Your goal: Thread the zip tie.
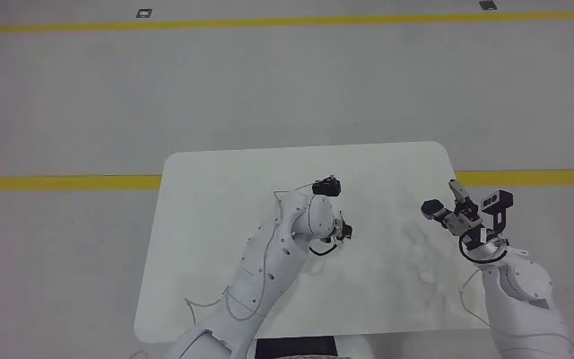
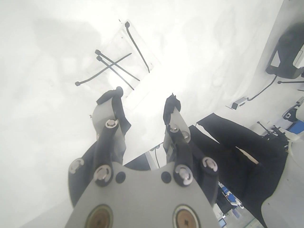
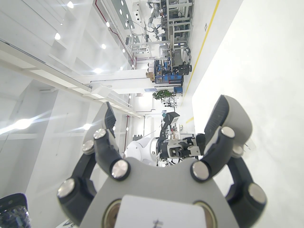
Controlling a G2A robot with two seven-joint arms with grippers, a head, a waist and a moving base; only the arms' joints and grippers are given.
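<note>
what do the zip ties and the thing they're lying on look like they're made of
Zip ties: black plastic, probably nylon, matte; thin straps, slightly bowed, with small blocky heads. Holder under them: seems clear glossy plastic; the white table shows through and only its edges catch light. Tray or sheet, I cannot tell.

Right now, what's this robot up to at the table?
A two-armed robot is getting set to thread a zip tie, but nothing is picked up yet. Its left gripper hangs open over the white table, just above four black zip ties. They lie loose, three of them crossed, on what looks like a clear tray. The right gripper is open and empty, near the table's right edge.
</note>
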